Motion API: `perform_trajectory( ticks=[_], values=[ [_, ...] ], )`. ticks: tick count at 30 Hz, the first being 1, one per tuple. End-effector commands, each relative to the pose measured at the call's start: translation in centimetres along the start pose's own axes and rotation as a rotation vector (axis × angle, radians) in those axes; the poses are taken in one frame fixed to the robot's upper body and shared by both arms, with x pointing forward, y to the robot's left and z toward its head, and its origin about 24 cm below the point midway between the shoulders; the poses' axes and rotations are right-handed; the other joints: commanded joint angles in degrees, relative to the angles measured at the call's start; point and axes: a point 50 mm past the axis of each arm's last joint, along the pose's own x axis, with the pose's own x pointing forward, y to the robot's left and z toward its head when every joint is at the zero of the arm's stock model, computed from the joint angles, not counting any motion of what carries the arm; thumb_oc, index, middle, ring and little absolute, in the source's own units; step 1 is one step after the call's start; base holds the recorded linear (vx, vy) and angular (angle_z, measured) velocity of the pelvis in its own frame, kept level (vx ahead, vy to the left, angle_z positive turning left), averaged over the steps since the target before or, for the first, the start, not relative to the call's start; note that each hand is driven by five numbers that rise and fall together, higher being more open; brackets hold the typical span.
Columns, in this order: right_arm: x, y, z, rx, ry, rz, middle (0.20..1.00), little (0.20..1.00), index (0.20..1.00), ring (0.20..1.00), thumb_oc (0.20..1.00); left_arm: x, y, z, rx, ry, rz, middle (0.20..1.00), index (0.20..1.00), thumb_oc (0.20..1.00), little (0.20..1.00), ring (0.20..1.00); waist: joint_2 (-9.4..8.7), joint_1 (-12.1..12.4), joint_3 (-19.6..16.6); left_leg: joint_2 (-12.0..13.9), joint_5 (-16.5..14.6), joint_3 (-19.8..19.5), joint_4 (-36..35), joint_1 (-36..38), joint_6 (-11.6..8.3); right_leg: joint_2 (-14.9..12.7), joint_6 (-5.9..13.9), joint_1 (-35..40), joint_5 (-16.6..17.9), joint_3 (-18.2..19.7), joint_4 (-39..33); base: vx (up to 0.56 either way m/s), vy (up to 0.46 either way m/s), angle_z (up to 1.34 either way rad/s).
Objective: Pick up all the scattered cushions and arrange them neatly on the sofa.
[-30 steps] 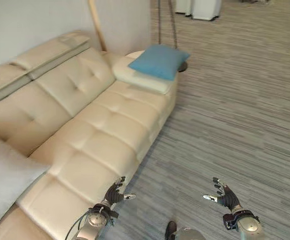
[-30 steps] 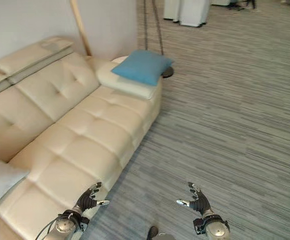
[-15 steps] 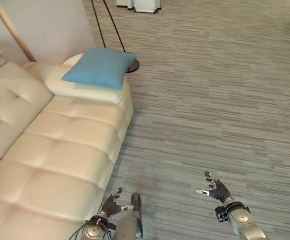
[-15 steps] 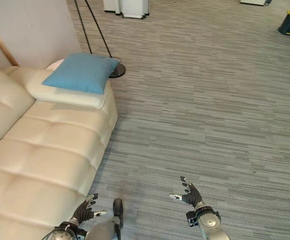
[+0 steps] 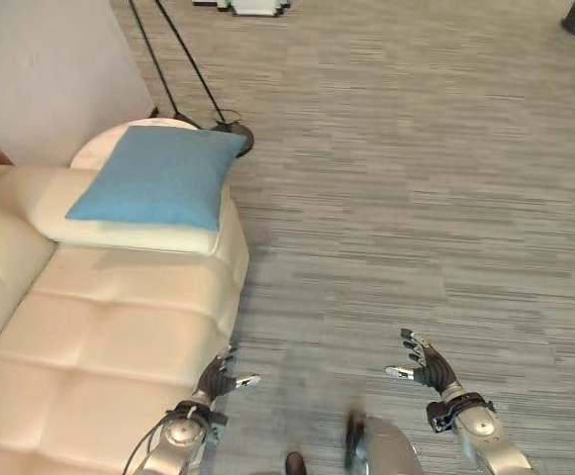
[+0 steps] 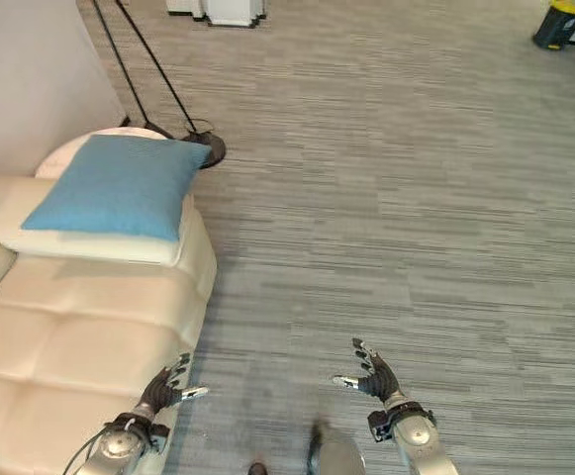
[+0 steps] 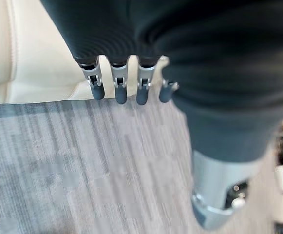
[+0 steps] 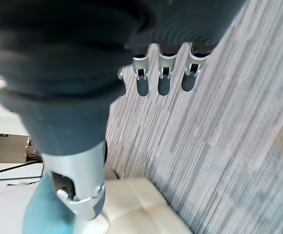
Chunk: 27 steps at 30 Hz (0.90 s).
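Observation:
A blue cushion (image 5: 158,177) lies flat on the armrest end of the cream sofa (image 5: 89,336), at the left of the head views. Low by the sofa's front edge my left hand (image 5: 211,381) hangs open and holds nothing. My right hand (image 5: 428,366) is open too, over the bare carpet to the right. In the left wrist view the fingers (image 7: 118,87) point at the sofa's base. In the right wrist view the fingers (image 8: 163,78) stretch straight over carpet, with a bit of the blue cushion (image 8: 44,214) at a corner.
A floor lamp's dark poles and round base (image 5: 230,131) stand just past the sofa's armrest. A white wall (image 5: 40,69) is behind the sofa. White cabinets (image 6: 218,10) stand far back, and a dark bin with a yellow lid (image 6: 554,22) at the far right. Grey striped carpet (image 5: 416,198) spreads wide.
The camera has swung right along the sofa, so the blue cushion now shows lower and larger and the sofa's left part has left the view. Both hands stay open and low.

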Motion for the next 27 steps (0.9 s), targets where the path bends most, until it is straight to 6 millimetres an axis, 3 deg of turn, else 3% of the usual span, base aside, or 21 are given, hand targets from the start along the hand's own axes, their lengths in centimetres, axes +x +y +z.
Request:
perform_trajectory(
  ticks=[1,3,6,8,10,14,15,16,17,18,20,22,23,27],
  values=[
    [0.2,-1.5,1.6,-0.033,-0.083,-0.048,1.0,1.0,1.0,1.0,1.0,0.1,-0.5,1.8,0.002,-0.106,-0.023,1.0,1.0,1.0,1.0,1.0,0.13,-1.85,0.79,3.03,-3.93,1.33,5.44,1.26,-2.74,0.35,2.29,14.22,8.2,2.16,-7.13,0.28,-0.152,0.56],
    [-0.4,-1.7,0.9,-0.022,-0.063,-0.054,1.0,1.0,1.0,1.0,1.0,0.0,-1.0,1.3,-0.001,-0.089,-0.027,1.0,1.0,1.0,1.0,1.0,-0.09,-1.95,0.31,3.45,-2.44,0.17,10.07,1.15,-4.73,1.27,1.11,16.31,9.33,3.67,-6.25,0.38,-0.258,0.69],
    [-0.8,-2.3,0.3,-0.024,-0.045,-0.074,1.0,1.0,1.0,1.0,1.0,0.2,-1.3,1.5,-0.021,-0.092,-0.033,1.0,1.0,1.0,1.0,1.0,-0.2,-2.16,0.15,6.33,4.48,-0.75,20.48,-3.34,-8.3,2.2,-1.3,18.85,7.87,2.54,-5.87,0.26,-0.296,0.97],
    [-1.1,-2.7,0.1,-0.033,-0.038,-0.079,1.0,1.0,1.0,1.0,1.0,0.3,-1.3,1.6,-0.021,-0.091,-0.033,1.0,1.0,1.0,1.0,1.0,-0.25,-2.01,0.43,8.25,8.24,-0.93,27.18,-5.91,-9.41,3.46,-3.46,21.04,5.34,1.96,-5.2,0.3,-0.275,0.71],
    [-1.2,-3.0,-0.1,-0.036,-0.027,-0.086,1.0,1.0,1.0,1.0,1.0,0.5,-1.3,1.5,-0.027,-0.082,-0.024,1.0,1.0,1.0,1.0,1.0,-0.7,-1.8,0.78,9.5,9.95,0.24,29.91,-7.93,-9.43,3.96,-4.71,23.12,3.49,1.59,-5.33,0.26,-0.211,0.1],
    [-1.6,-3.2,-0.5,-0.037,-0.01,-0.095,1.0,1.0,1.0,1.0,1.0,0.6,-1.1,1.6,-0.026,-0.079,-0.018,1.0,1.0,1.0,1.0,1.0,-1.03,-0.96,1.27,12.01,7.97,3.53,26.69,-12.34,-8.18,4.75,-5.23,26.79,0.93,0.28,-6.33,0.23,-0.105,0.18],
    [-1.7,-3.3,-0.6,-0.036,-0.007,-0.101,1.0,1.0,1.0,1.0,1.0,0.6,-1.0,1.5,-0.024,-0.078,-0.015,1.0,1.0,1.0,1.0,1.0,-1.2,-0.68,1.23,12.56,7.36,4.45,23.96,-13.38,-7.77,4.89,-5.18,27.66,0.27,-0.07,-6.5,0.29,0.002,0.21],
    [-1.8,-3.3,-0.7,-0.035,-0.005,-0.106,1.0,1.0,1.0,1.0,1.0,0.4,-0.8,1.2,-0.022,-0.068,-0.003,1.0,1.0,1.0,1.0,1.0,-1.3,0.09,1.18,13.75,7.61,5.57,15.65,-15.21,-7.47,5.21,-4.72,29.04,-1.32,-0.57,-6.45,0.42,0.022,0.05],
    [-1.8,-3.3,-0.8,-0.041,-0.002,-0.106,1.0,1.0,1.0,1.0,1.0,0.3,-0.6,0.9,-0.023,-0.056,0.008,1.0,1.0,1.0,1.0,1.0,-1.18,0.43,1.07,14.11,9.81,5.79,11.31,-15.34,-8.1,5.53,-4.28,29.98,-1.83,-0.99,-6.56,0.6,0.076,-0.1],
    [-1.7,-3.4,-0.9,-0.045,0.006,-0.114,1.0,1.0,1.0,1.0,1.0,0.0,-0.4,0.4,-0.044,-0.038,0.025,1.0,1.0,1.0,1.0,1.0,-1.16,1.11,0.68,15.91,13.07,5.67,6.95,-16.48,-9.99,5.93,-3.31,32.59,-3.33,-1.2,-6.85,0.54,0.101,-0.38],
    [-1.8,-3.4,-1.0,-0.049,0.01,-0.113,1.0,1.0,1.0,1.0,1.0,-0.2,-0.1,-0.2,-0.06,-0.012,0.049,1.0,1.0,1.0,1.0,1.0,-1.19,1.32,0.52,18.25,15.73,8.64,5.06,-17.39,-10.04,5.82,-2.77,34.49,-3.55,-2.07,-6.7,0.6,0.204,-0.38],
    [-2.2,-3.0,-1.5,-0.037,0.026,-0.101,1.0,1.0,1.0,1.0,1.0,-0.6,0.2,-0.9,-0.083,0.011,0.067,1.0,1.0,1.0,1.0,1.0,-0.94,1.57,-0.93,17.65,15.36,10.81,5.55,-16.38,-9.35,5.2,-1.95,36.84,-3.95,-1.97,-5.97,0.66,0.289,-0.28],
    [-2.3,-2.7,-1.8,-0.035,0.041,-0.089,1.0,1.0,1.0,1.0,1.0,-0.6,0.2,-1.0,-0.089,0.012,0.069,1.0,1.0,1.0,1.0,1.0,-1.65,1.87,-1.61,14.89,13.64,10.01,7.55,-16.87,-8.16,2.93,-0.78,36.64,-0.33,-1.24,-2.71,0.45,0.28,-0.02],
    [-2.0,-1.8,-1.6,-0.029,0.034,-0.048,1.0,1.0,1.0,1.0,1.0,-0.6,0.7,-0.7,-0.078,-0.005,0.073,1.0,1.0,1.0,1.0,1.0,-2.76,2.72,-2.31,8.96,8.58,9.4,7.82,-14.84,-3.95,-1.38,1.26,34.36,6.83,0.64,5.36,0.43,0.314,0.34]
  ],
)
